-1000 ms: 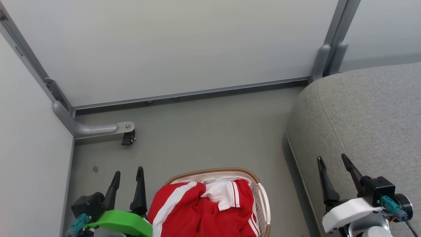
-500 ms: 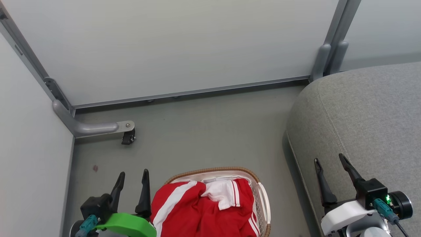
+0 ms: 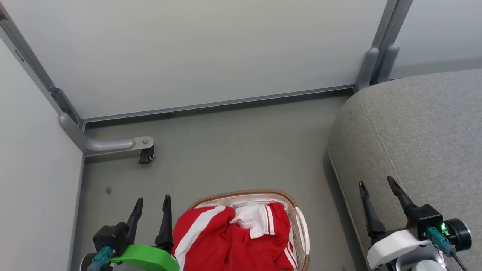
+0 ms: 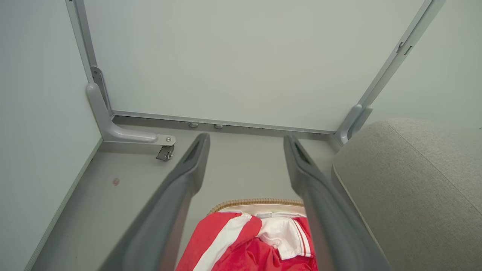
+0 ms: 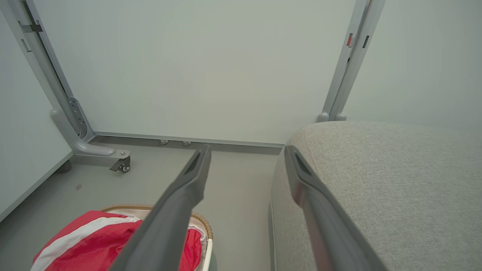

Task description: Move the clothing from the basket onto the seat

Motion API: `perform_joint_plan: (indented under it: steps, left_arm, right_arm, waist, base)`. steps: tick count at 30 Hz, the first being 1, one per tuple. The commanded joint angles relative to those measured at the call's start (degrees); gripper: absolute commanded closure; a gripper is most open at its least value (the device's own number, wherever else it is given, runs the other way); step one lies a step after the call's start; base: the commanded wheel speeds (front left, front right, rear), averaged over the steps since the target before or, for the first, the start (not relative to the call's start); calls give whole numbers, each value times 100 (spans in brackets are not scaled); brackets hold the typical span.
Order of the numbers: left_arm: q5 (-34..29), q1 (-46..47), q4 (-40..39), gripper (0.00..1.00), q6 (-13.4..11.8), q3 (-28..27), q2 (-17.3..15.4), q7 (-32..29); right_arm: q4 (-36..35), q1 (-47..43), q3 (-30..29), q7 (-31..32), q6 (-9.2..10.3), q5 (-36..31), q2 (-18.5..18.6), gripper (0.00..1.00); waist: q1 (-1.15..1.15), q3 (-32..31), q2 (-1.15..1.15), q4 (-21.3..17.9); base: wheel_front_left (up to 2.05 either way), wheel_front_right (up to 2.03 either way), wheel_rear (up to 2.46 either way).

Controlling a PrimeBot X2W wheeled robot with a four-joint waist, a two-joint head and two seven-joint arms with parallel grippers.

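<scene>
Test booth of castered partition panels (image 3: 211,52)

Light: bright, even, diffuse | Shadow: soft dark band on floor (image 3: 233,150) along seat (image 3: 414,131) base | Focus: head view sharp; left pincer (image 4: 246,138) softens near lens | Distortion: frame posts (image 4: 395,64) splay in wrist views

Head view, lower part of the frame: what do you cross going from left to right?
wall panel → left gripper → clothing → basket, right rim → floor → seat
</scene>
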State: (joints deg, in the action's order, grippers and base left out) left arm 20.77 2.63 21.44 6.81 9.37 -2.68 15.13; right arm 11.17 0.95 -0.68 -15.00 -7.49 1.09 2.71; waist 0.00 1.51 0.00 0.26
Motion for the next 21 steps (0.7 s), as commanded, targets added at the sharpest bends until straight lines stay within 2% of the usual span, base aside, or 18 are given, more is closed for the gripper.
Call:
perform_joint_plan:
  steps: [1, 10, 16, 21]
  left_arm:
    - [-30, -29, 12, 0, 25, 1, -38, 4]
    - [-279, 274, 37, 0, 35, 99, -35, 3]
    - [-824, 835, 308, 0, 63, 192, -45, 1]
    - [-1301, 1563, 949, 0, 74, 566, -271, 1]
  right_arm:
    - [-3, -58, 0, -28, 0, 15, 32, 0]
    - [-78, 202, 63, -28, 0, 56, 32, 0]
    - [-147, 629, 148, -28, 0, 111, 32, 0]
    - [-215, 1057, 201, -28, 0, 193, 28, 0]
  waist:
    - [0, 10, 0, -4]
    - [0, 491, 0, -92]
    - [0, 1277, 0, -304]
    - [0, 2076, 0, -519]
  base:
    - [0, 0, 0]
    - [0, 0, 0]
    - [0, 0, 0]
    - [0, 0, 0]
